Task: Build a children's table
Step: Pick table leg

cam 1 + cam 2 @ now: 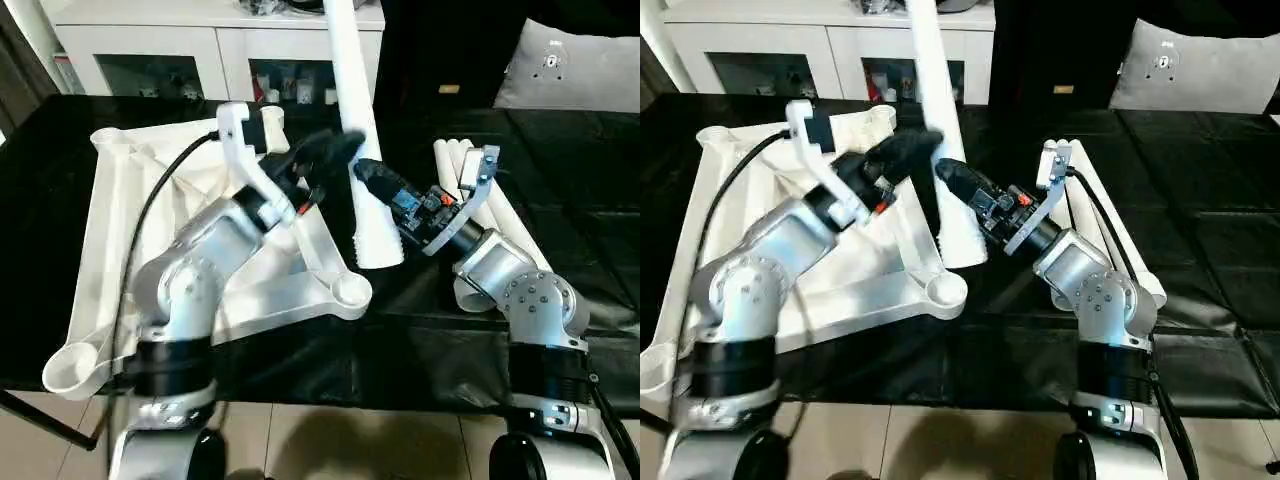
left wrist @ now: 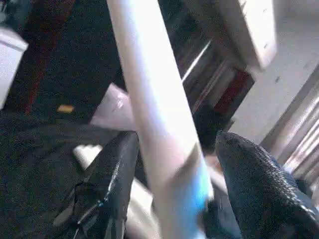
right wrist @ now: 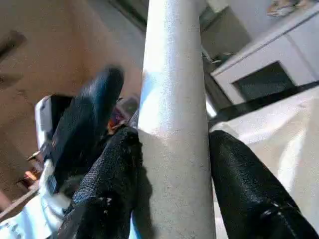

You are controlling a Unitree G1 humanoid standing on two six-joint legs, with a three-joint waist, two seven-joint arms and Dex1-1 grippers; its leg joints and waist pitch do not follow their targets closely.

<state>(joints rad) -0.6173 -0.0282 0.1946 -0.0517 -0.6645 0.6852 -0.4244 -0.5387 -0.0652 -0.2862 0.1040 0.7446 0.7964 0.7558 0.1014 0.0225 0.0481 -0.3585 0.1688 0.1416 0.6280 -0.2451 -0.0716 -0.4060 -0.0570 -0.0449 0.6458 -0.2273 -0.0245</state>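
The children's table top (image 1: pixel 110 220) lies upside down on the black surface, ribs up, with a round corner socket (image 1: pixel 350 292) at its near right. One white leg (image 1: pixel 355 100) stands nearly upright, its wide lower end (image 1: pixel 378 250) just behind that socket. My right gripper (image 1: pixel 368 172) is shut on the leg (image 3: pixel 174 99), both fingers (image 3: pixel 114 169) pressed against its sides. My left gripper (image 1: pixel 335 150) reaches in from the left a little higher. It is open around the leg (image 2: pixel 154 114), with a gap at one finger (image 2: pixel 254 184).
More white legs (image 1: pixel 460 160) lie side by side on the black surface behind my right arm. A white cabinet with glass doors (image 1: pixel 150 50) stands at the back left, a grey cushion (image 1: pixel 570 65) at the back right. The surface's front edge runs just below both elbows.
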